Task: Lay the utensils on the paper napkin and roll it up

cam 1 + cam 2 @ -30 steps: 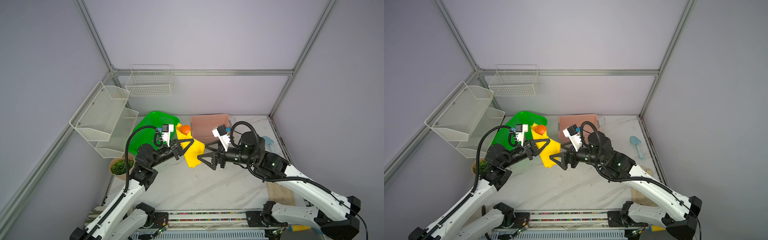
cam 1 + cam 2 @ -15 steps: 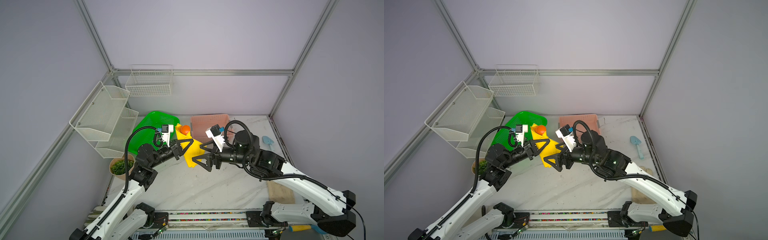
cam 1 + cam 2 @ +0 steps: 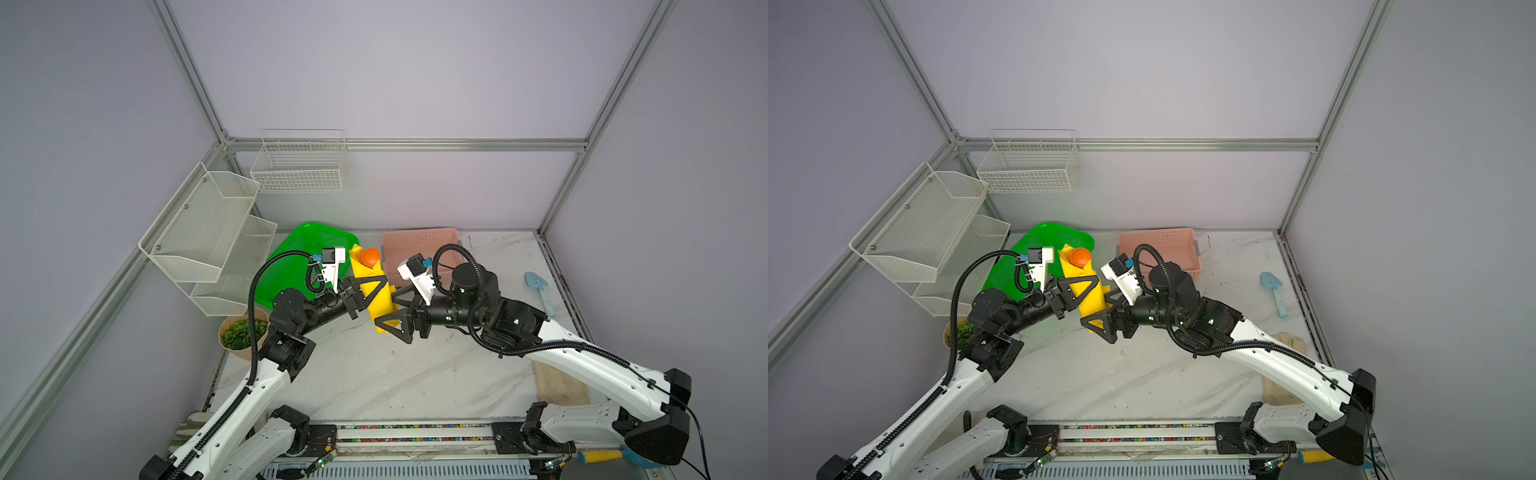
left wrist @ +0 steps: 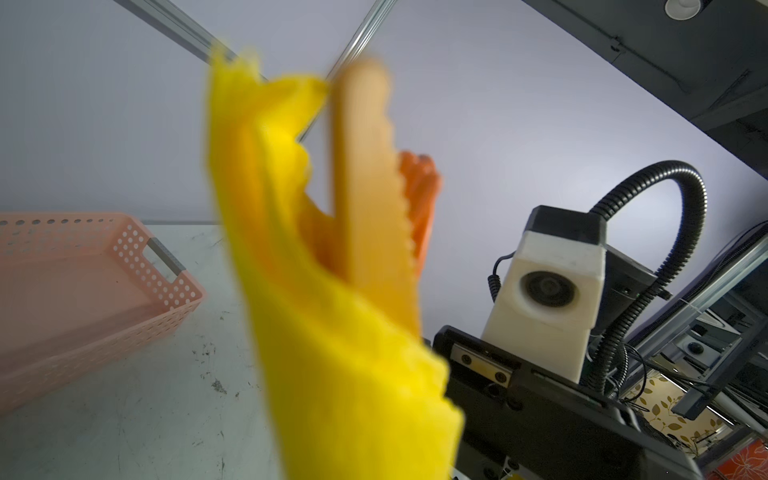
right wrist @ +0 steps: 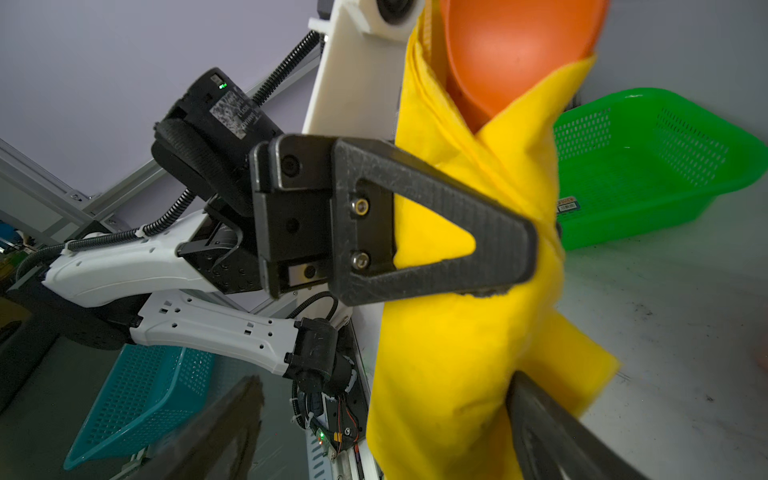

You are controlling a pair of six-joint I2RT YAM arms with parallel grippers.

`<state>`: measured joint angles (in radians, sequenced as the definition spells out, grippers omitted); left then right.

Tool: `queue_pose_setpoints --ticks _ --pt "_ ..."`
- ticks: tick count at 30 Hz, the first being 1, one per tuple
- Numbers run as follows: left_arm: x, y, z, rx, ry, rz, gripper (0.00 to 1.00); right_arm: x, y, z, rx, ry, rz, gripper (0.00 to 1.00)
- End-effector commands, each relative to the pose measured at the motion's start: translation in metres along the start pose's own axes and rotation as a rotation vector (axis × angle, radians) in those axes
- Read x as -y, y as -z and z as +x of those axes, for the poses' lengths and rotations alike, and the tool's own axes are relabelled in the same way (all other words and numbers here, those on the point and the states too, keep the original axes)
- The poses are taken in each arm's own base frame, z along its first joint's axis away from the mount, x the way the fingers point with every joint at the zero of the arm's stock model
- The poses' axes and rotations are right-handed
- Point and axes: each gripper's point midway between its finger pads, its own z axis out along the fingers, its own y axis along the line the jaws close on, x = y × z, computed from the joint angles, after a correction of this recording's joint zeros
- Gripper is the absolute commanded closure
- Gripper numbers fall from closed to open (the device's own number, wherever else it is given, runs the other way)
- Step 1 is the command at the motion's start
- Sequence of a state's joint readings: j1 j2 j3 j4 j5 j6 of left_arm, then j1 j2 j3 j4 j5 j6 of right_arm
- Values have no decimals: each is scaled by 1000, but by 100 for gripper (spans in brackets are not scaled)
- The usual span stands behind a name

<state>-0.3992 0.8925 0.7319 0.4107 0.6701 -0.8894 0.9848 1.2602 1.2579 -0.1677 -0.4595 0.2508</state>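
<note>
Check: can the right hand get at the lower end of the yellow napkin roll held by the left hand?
Probably yes. The right hand is open, with the lower end of the napkin roll between its fingers. The left hand grips it higher up, so nothing seems to block that end.

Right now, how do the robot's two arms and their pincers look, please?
Both the left arm and the right arm have white shells, black joints and a black ribbed cable. Each wrist carries a white camera box with a blue plug. The left pincer and the right pincer have black, hollow triangular fingers. A code label marks the left arm's motor.
</note>
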Motion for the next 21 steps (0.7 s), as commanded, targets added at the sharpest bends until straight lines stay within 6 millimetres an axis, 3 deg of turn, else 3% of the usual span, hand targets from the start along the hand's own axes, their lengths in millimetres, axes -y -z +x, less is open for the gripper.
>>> queue_pose_setpoints --ticks 1,6,13,21 --pt "36 1 -29 59 -67 97 98 -7 -5 -3 15 38 -45 10" --pt "36 0 -27 51 -61 107 98 -12 -7 -4 17 48 -77 19" --pt "35 -2 -27 51 -49 117 98 -16 -15 0 1 49 -128 45" --pt "34 -2 -27 58 -40 124 98 -16 -24 7 -15 45 -167 46"
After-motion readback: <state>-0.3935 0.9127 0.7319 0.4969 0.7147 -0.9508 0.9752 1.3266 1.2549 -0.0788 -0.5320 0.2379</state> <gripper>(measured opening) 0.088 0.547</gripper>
